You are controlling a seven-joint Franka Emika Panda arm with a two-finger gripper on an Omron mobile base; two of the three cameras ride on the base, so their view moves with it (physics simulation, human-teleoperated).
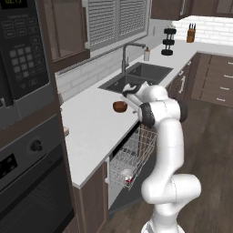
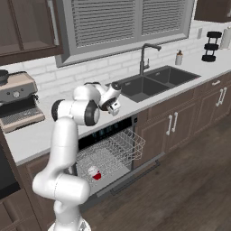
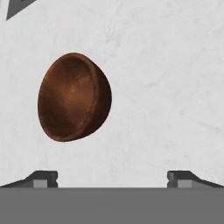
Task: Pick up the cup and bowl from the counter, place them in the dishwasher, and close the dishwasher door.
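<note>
The reddish-brown bowl (image 1: 120, 106) sits on the white counter (image 1: 91, 132) just in front of the sink. In the hand view the bowl (image 3: 72, 97) lies left of centre, beyond my fingertips (image 3: 43, 178) and apart from them. My gripper (image 3: 112, 179) is open with only bare counter (image 3: 166, 87) between its fingers. It hovers just above the bowl, to its right (image 1: 126, 94), and points down at the counter top. The red cup (image 2: 94, 173) rests in the pulled-out white wire rack (image 2: 110, 153) of the dishwasher. The dishwasher door (image 2: 135, 177) hangs open below the rack.
The dark sink (image 1: 136, 77) and its faucet (image 1: 125, 54) lie just past the bowl. A black oven (image 1: 32, 182) stands at the counter's near end. A coffee machine (image 2: 18, 103) sits to the left against the wall. The rack (image 1: 134, 157) juts out beside my arm.
</note>
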